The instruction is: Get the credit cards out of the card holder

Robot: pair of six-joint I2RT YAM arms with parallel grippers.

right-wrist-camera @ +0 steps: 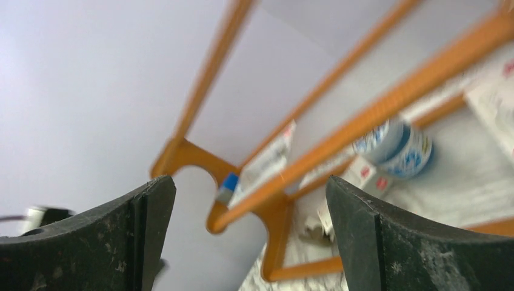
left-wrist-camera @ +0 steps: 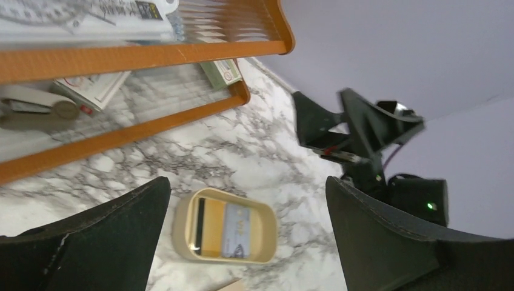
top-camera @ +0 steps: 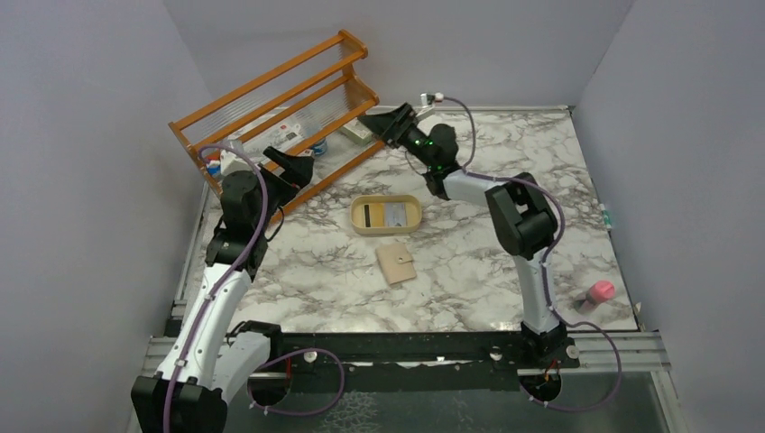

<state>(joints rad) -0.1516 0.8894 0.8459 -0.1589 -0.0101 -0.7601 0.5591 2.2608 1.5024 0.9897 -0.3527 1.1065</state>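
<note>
Marble tabletop [top-camera: 478, 271] — tan square card holder [top-camera: 396, 264]; left end effector [top-camera: 293, 163], right end effector [top-camera: 377, 121] agape.

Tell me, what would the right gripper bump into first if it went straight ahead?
Most likely the orange wooden rack: the open right gripper points at its end, though how near is unclear.

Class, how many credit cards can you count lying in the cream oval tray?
2: a yellow-orange card with a dark stripe at the left end of the tray, and a whitish-blue card overlapping it on the right. Others may lie hidden underneath.
</note>
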